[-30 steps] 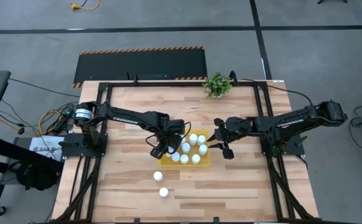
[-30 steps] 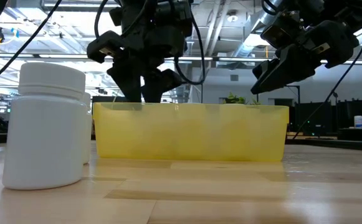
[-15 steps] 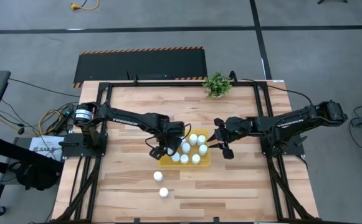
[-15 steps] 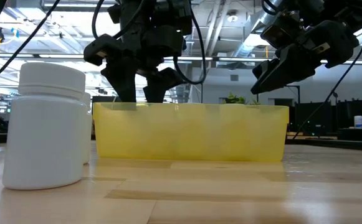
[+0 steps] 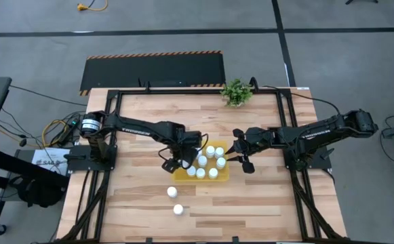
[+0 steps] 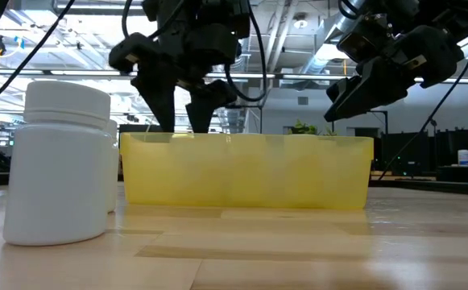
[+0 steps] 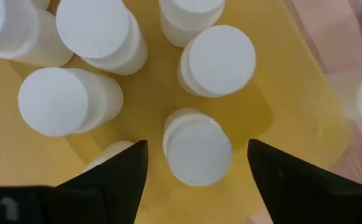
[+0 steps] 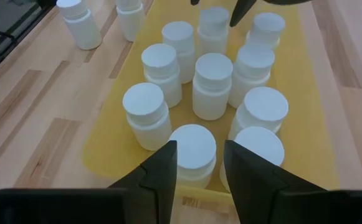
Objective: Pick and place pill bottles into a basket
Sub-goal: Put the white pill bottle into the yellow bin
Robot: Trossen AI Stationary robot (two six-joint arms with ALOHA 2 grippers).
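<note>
High view: the yellow tray [image 5: 218, 175] lies near the middle of the wooden table [image 5: 135, 203], below the potted plant [image 5: 236, 92]. White pill bottles [image 5: 210, 150] stand upright inside it. Two more bottles [image 5: 172, 192] stand on the wood just off the tray's near-left corner. The left gripper [image 5: 177, 161] hangs over the tray's left end; a second ago it sat in about the same place. The right gripper [image 5: 241, 157] hovers just off the tray's right edge, unmoved.

Low view: the left gripper [image 6: 181, 109] is above the tray [image 6: 246, 171] wall with its fingers spread; a second ago they were close together. The right gripper [image 6: 342, 97] hangs above the tray's other end, its fingers slightly apart, as before. One bottle [image 6: 56, 161] stands on the table beside the tray, close to the camera.

Left wrist view: the dark fingers [image 7: 115, 177] stand wide apart on either side of one bottle [image 7: 197, 149] that stands free on the tray floor [image 7: 146, 112], touching neither finger, with others around it.

Right wrist view: ten or so bottles [image 8: 212, 84] cluster upright in the tray [image 8: 121, 127]; two [image 8: 81, 22] stand outside it on the wood. The right gripper's fingers [image 8: 159, 174] hold nothing.
</note>
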